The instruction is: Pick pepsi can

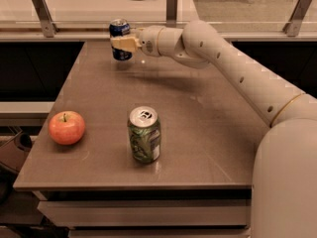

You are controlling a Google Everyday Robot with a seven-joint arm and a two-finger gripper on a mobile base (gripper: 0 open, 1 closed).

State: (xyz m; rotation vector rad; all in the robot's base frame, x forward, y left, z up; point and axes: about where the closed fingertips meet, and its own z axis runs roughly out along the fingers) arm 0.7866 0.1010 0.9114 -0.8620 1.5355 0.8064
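Observation:
The pepsi can (119,29) is dark blue with a silver top, at the far left of the table (208,133). My gripper (122,44) reaches in from the right and is shut on the can's middle, one tan finger (125,43) across its front. The can hangs upright a little above the table top, with its shadow below it.
A green patterned can (144,135) with a silver top stands upright near the table's front middle. A red apple (67,127) lies at the front left. A glass rail with metal posts (42,7) runs behind the table's far edge.

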